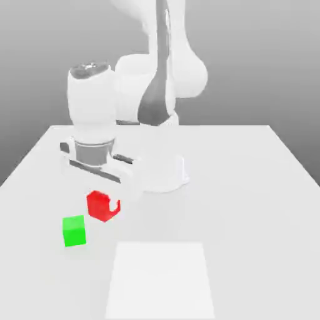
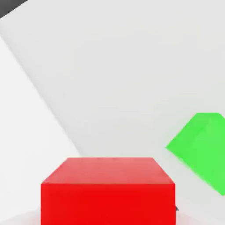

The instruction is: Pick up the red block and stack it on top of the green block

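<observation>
Exterior view: across the pale table [image 1: 237, 187] my white arm [image 1: 134, 87] reaches down on the left; its gripper [image 1: 104, 201] has the fingers closed narrow on the red block [image 1: 102, 207]; the green block [image 1: 74, 231] sits on the tabletop, just beside the red one and apart from it.

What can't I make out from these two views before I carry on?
- Red block, exterior view: part of its right side is covered by a pale fingertip.
- Red block, hand view: its near part is cut off by the picture's edge.
- Green block, hand view: one side is cut off by the edge.
- Arm, exterior view: its upper part runs out past the top edge.
</observation>
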Robot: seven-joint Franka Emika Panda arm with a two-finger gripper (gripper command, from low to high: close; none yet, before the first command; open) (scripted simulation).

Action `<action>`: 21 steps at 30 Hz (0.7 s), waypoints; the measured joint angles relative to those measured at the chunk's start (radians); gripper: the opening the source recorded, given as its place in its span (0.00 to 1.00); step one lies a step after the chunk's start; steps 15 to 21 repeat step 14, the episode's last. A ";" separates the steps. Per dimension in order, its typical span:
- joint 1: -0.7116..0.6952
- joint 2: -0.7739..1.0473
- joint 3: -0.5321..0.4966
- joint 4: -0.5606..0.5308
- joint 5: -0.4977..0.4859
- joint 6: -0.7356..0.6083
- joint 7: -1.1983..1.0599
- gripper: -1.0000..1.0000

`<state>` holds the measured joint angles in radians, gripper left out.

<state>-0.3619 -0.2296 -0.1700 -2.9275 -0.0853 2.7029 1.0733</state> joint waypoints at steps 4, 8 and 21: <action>-0.086 0.019 -0.050 0.016 -0.020 0.001 0.039 0.00; -0.072 0.152 -0.067 0.023 0.029 0.126 0.008 0.00; -0.056 0.252 -0.058 0.027 0.113 0.219 -0.050 1.00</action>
